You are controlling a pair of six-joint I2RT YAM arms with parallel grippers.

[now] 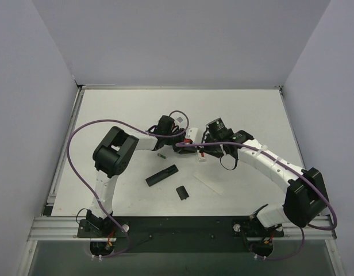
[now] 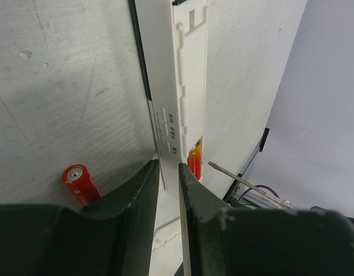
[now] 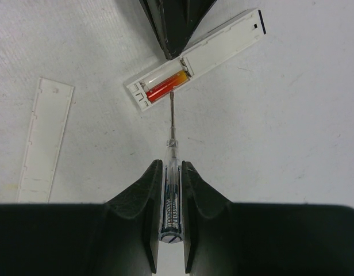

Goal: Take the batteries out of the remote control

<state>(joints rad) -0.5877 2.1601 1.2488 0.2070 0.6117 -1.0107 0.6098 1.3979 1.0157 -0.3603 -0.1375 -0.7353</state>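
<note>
My left gripper [image 2: 169, 172] is part open at a white remote [image 2: 177, 86] on the table. Its battery slot is open, with a red-orange battery [image 3: 165, 87] inside. My right gripper [image 3: 171, 172] is shut on a clear-handled screwdriver [image 3: 172, 155] whose tip is just short of that battery. A loose red battery [image 2: 79, 181] lies beside the left fingers. In the top view, both grippers [image 1: 183, 144] [image 1: 204, 150] meet at mid-table. A slim black remote [image 1: 162, 174] lies nearer the front, with a tiny green battery [image 1: 161, 155] just behind it.
A small black cover piece [image 1: 182, 192] lies to the right of the black remote. A long white cover strip [image 3: 45, 138] lies flat beside the white remote; it also shows in the top view [image 1: 208, 184]. Grey walls enclose the table.
</note>
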